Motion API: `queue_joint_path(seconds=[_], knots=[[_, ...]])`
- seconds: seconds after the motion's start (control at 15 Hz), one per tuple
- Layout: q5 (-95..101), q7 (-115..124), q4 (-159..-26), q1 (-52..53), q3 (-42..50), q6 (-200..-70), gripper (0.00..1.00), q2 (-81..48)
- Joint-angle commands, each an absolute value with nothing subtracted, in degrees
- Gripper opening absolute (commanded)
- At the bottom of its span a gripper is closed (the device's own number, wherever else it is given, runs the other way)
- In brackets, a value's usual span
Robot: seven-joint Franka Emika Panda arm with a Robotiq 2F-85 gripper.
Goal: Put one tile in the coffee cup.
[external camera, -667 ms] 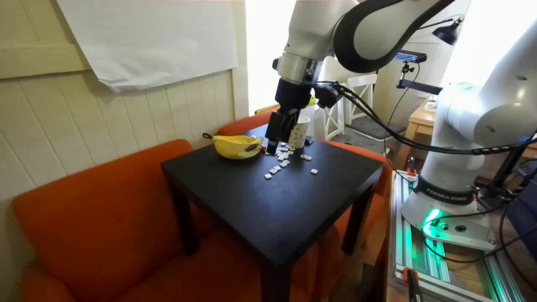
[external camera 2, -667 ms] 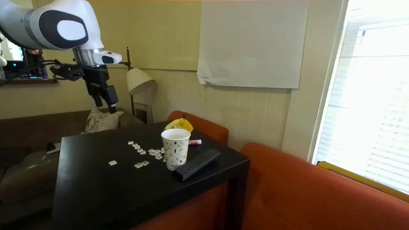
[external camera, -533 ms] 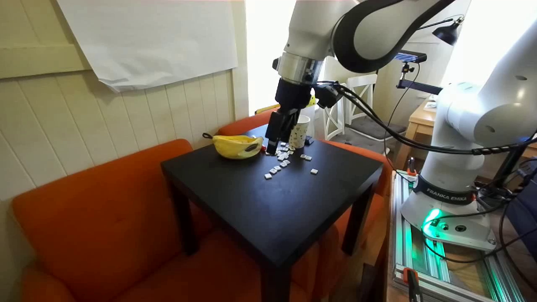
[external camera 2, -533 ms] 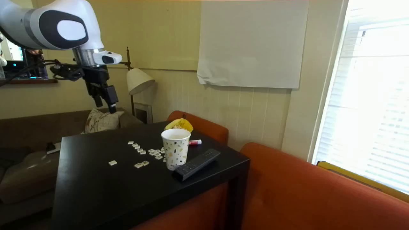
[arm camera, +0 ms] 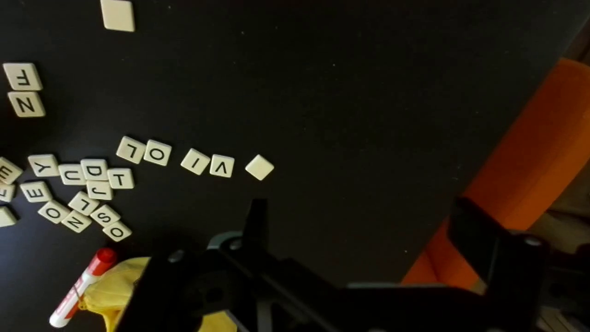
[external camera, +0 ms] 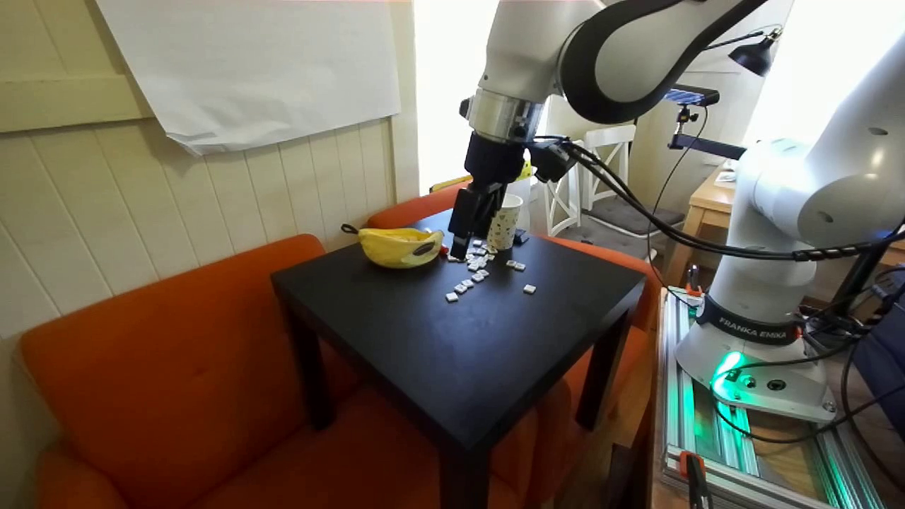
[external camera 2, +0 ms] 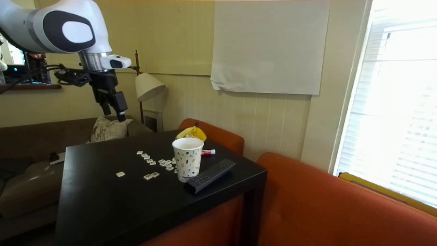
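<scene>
Gripper (arm camera: 362, 212) spread wide, nothing held! The lone tile (external camera 2: 120, 174), left of the cup (external camera 2: 187, 162) in an exterior view, is best pinched low and square.

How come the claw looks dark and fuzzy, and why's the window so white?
In the wrist view, the claw is dark and soft-edged, probably too near the lens to focus, while the letter tiles are clear enough to read; in an exterior view, the window glares nearly white, likely from daylight, and the brown sofa sits in shade.
</scene>
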State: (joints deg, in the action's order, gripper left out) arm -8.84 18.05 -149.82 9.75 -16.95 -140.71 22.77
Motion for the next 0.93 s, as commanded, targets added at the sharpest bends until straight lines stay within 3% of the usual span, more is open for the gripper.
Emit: queue_joint_path(seconds=[0.0,0.87], knots=[[-4.85,19.76,-149.56,7.51,-15.77,-136.46,1.00,23.02],[1.36,22.16,-148.52,0.52,-10.17,-124.79,1.00,14.60]])
